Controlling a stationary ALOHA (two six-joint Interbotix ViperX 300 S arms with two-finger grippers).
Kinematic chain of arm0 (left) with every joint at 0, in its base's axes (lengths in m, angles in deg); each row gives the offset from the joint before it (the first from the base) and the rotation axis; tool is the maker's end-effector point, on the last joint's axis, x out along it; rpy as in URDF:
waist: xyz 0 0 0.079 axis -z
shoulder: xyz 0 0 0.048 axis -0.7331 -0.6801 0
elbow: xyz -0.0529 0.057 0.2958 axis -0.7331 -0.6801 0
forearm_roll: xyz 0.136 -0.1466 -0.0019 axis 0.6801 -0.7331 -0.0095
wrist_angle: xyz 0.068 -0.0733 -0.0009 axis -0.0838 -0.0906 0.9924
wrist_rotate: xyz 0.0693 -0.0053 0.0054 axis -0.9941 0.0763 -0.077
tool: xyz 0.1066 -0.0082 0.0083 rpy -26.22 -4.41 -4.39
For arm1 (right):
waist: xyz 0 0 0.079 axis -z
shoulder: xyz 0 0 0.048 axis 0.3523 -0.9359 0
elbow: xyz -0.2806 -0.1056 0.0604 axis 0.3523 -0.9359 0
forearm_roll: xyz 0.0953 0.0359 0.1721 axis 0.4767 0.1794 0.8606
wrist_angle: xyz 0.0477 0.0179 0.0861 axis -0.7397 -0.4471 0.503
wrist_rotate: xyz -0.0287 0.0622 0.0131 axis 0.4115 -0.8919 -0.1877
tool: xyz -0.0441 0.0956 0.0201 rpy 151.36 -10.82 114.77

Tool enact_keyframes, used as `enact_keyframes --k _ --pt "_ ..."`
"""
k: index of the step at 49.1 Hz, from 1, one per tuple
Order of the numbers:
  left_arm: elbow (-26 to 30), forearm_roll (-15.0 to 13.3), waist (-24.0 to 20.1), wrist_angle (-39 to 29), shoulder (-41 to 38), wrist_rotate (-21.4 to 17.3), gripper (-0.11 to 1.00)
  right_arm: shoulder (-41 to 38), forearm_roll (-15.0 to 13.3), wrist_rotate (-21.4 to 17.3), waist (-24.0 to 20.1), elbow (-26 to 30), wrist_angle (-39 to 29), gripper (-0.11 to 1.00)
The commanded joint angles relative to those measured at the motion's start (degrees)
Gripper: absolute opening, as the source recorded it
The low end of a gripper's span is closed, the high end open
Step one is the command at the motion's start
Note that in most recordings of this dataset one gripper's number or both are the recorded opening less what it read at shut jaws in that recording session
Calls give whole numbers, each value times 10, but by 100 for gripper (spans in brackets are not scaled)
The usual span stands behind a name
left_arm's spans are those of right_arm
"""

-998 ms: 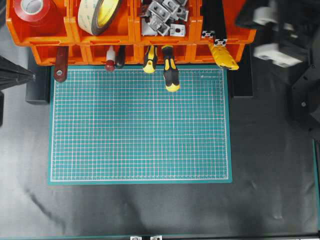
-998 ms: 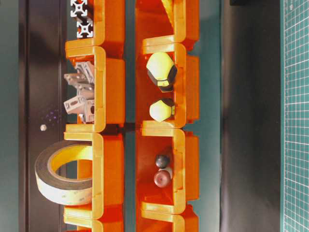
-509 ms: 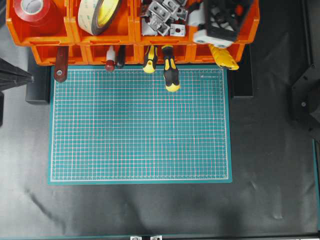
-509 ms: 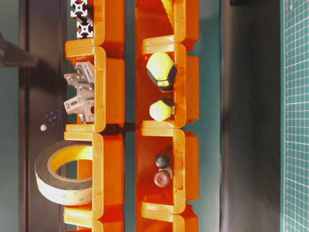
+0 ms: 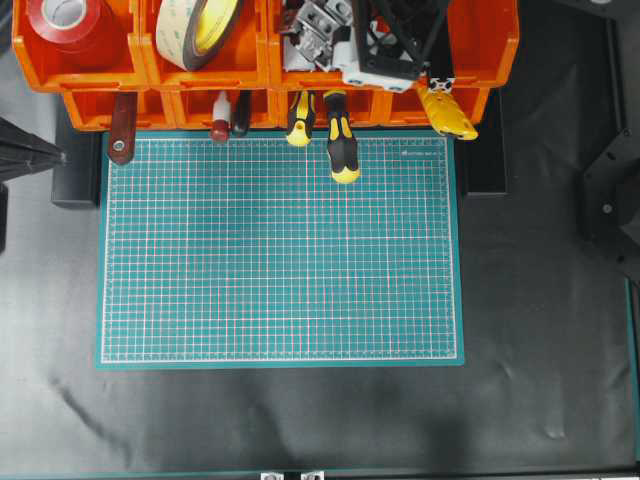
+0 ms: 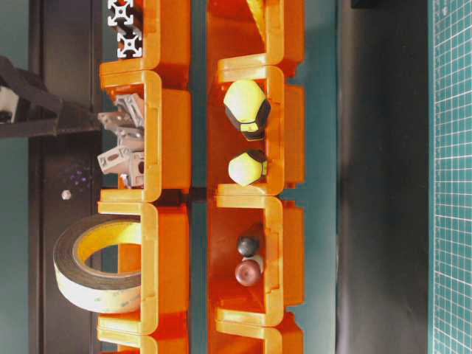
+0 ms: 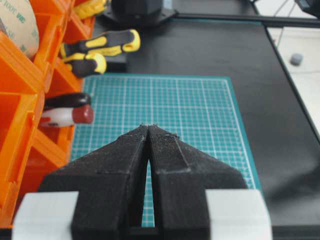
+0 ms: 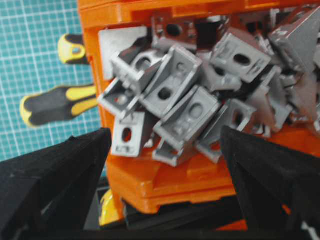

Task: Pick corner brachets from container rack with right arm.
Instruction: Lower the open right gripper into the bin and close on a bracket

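corner brachets (image 8: pixel 185 105) jumbled, facing every way

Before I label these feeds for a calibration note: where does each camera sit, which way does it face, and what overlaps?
Overhead: above, looking down on the cutting mat and container rack; right pincer shows.
Table-level: rotated, facing the rack's fronts; right arm at left edge.
Left wrist: along the shut left pincer toward the mat.
Right wrist: between open fingers onto corner brachets.
Shared: overhead and right wrist both show the brachets.

Yellow-black screwdrivers (image 5: pixel 340 145) overhang a green cutting mat (image 5: pixel 280 250) near red tape (image 5: pixel 65 20).
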Motion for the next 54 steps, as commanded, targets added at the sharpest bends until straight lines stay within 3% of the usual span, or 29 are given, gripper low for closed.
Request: enact_keyframes --k 1,27,44,49,54 --pt "19 2 1 3 -3 2 0 6 -3 -9 6 12 20 85" --pt "18 2 1 3 -3 1 0 4 -6 -54 33 -81 82 85" --pt "18 2 -2 4 -3 1 0 4 -9 -54 43 -84 108 83" --pt "18 2 -1 3 -2 1 0 5 -9 -55 41 -83 102 74" --pt "18 2 -2 3 -3 2 1 5 -10 -57 39 -76 90 51"
